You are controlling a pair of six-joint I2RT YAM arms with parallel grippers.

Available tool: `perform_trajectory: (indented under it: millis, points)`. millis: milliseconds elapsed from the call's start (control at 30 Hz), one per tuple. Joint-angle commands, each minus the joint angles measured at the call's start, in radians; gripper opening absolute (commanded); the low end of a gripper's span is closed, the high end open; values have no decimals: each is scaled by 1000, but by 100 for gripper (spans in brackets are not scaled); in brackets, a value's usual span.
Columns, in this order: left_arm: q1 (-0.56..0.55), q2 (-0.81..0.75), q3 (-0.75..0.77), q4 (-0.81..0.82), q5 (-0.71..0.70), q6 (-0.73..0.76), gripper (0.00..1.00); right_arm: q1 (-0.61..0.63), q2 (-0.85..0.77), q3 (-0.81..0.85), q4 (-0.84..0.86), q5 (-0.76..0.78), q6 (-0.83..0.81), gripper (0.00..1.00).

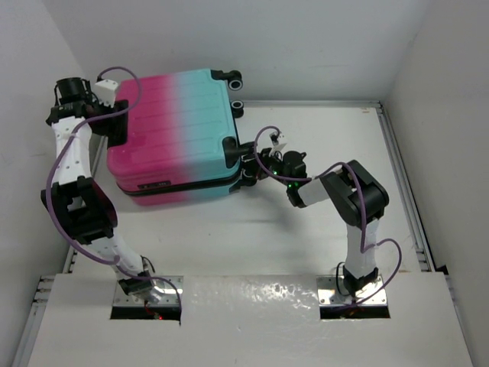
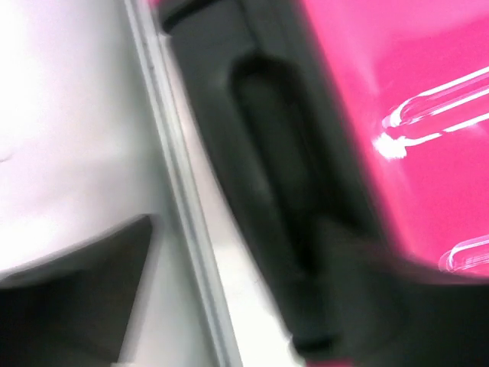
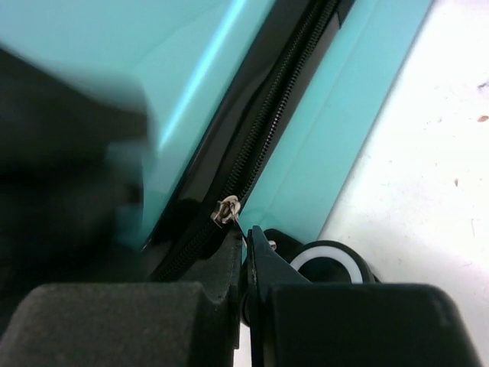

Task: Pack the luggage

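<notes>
The luggage lies flat and closed on the far left part of the table, pink end towards the side wall, teal end with its wheels towards the middle.

My left hand is at the luggage's pink end, squeezed into the narrow strip between shell and wall. There is very little room there: a metal rail runs along the table edge just beside the luggage, and my arm stands close against the wall. My wrist view is blurred, but my fingers stand well apart, open, with the black recessed handle between them and nothing clamped.

My right hand is at the teal end, low on the side seam. Its fingers are pressed fully together, tips right under the zip pull. A thin tab runs from the pull down to the line where my fingers meet; whether it is nipped there I cannot tell. The black zip track climbs away from the pull between the two teal shell halves. A black wheel with a white ring sits just right of my fingertips, crowding that side.

Near side and right of the luggage, the table is broad open white surface. Behind the luggage, the back wall is close.
</notes>
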Motion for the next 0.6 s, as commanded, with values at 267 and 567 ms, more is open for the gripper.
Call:
perform_trajectory:
  millis: [267, 567]
  points:
    - [-390, -49, 623, -308, -10, 213, 100, 15, 30, -14, 274, -169, 123, 0]
    - [-1025, 44, 491, -434, -10, 48, 100, 14, 80, -13, 350, -206, 218, 0]
